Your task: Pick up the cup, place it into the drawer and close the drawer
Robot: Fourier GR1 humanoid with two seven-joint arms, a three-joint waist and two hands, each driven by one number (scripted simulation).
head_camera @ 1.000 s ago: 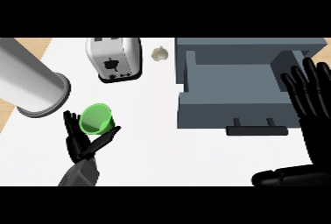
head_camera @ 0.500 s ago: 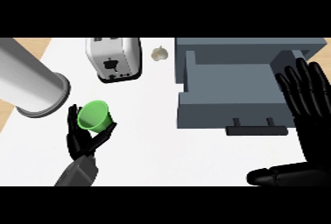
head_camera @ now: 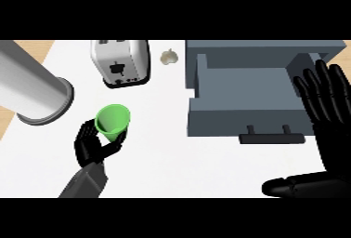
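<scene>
Head view: the black left hand (head_camera: pixel 93 148) is low on the left, and the black right hand (head_camera: pixel 328 100) is at the right edge.
Cup: the small green plastic cup (head_camera: pixel 112 120) is tipped, far from the drawer.
Left hand: its fingers and thumb curl round the cup's bottom.
Right hand: flat, fingers straight, holding nothing.
Done: the cup looks picked up.
Left to do: carry it into the open grey box drawer (head_camera: pixel 205 116), let go, and push the dark handle (head_camera: pixel 272 138).
Room: bare white table (head_camera: pixel 178 162) lies between them.
Watch: the silver toaster (head_camera: pixel 121 62) and big silver tube (head_camera: pixel 31 95) are near the cup, and the drawer's left wall needs lifting over.
</scene>
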